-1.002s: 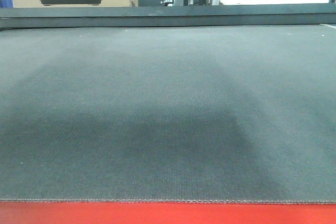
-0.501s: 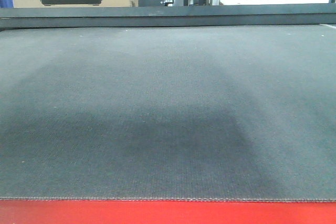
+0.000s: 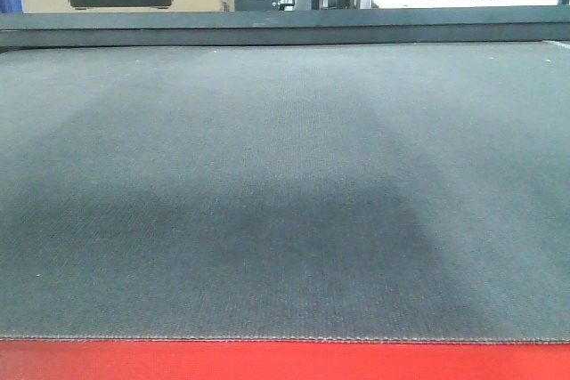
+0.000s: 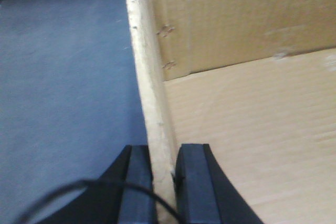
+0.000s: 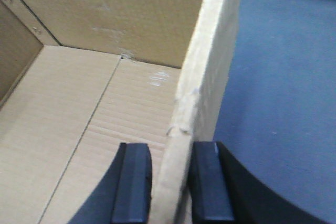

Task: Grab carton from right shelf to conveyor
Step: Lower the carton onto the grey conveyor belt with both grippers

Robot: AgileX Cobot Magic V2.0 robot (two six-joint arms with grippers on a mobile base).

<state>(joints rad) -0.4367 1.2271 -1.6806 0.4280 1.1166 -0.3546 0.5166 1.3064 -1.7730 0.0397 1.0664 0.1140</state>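
- The left gripper (image 4: 164,166) and right gripper (image 5: 172,169) each pinched 1 opposite wall of the carton (image 4: 252,129).
- In the front view, the carton hung at the top edge, with the conveyor belt (image 3: 285,175) below it.

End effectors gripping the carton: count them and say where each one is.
2. The left end effector clamps the left wall of the carton; the right end effector clamps its right wall. None seems hidden.

I see matte black, blocky fingers (image 4: 137,187) on my left gripper (image 4: 164,182), crossed by a thin black cable (image 4: 79,183). My right gripper (image 5: 170,182) looks identical, possibly rubber-padded.
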